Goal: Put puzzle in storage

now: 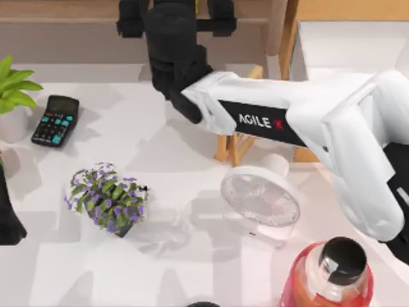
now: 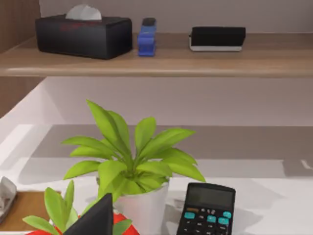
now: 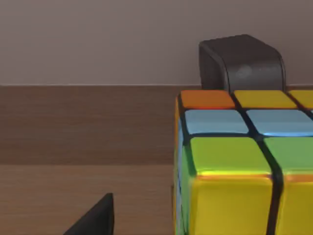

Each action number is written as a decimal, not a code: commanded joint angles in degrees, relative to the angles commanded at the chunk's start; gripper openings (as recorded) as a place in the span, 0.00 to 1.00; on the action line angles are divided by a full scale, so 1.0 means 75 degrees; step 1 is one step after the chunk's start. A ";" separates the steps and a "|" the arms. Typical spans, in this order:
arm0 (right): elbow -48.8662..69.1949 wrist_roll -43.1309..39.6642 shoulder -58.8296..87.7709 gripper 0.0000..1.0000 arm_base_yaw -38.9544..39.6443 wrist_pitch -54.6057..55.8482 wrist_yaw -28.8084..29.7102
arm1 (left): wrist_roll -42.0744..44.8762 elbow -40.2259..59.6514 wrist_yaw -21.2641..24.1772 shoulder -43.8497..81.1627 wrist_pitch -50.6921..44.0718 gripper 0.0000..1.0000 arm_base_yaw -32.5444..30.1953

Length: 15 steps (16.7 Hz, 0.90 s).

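Note:
The puzzle (image 3: 239, 166), a cube with yellow, green, blue and orange tiles and dark gaps, sits on a brown wooden shelf, very close in the right wrist view. My right gripper (image 1: 176, 19) reaches across the table to the back shelf. One of its dark fingertips (image 3: 98, 218) stands apart from the cube's side, so the gripper is open and holds nothing. The storage (image 1: 291, 45), a light-wood box with a white inside, stands at the back right, partly behind my right arm. My left gripper (image 1: 7, 220) is parked at the left edge, open.
On the table are a calculator (image 1: 56, 120), a green potted plant (image 1: 13, 89), a purple flower pot (image 1: 107, 198), a small white fan (image 1: 261, 199), a red bottle (image 1: 333, 275) and a wooden easel (image 1: 233, 146) under my right arm. The shelf holds a tissue box (image 2: 83, 35) and a blue stapler (image 2: 146, 36).

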 joint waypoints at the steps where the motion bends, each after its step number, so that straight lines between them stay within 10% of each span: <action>1: 0.0000 0.0000 0.0000 0.85 0.0000 0.0000 0.0000 | 0.0000 0.0000 0.0000 0.0000 0.0000 1.00 0.0000; 12: 0.0000 0.0000 0.0000 0.02 0.0000 0.0000 0.0000 | 0.0000 0.0000 0.0000 0.0000 0.0000 1.00 0.0000; 15: 0.0000 0.0000 0.0000 0.00 0.0000 0.0000 0.0000 | 0.0000 0.0000 0.0000 0.0000 0.0000 1.00 0.0000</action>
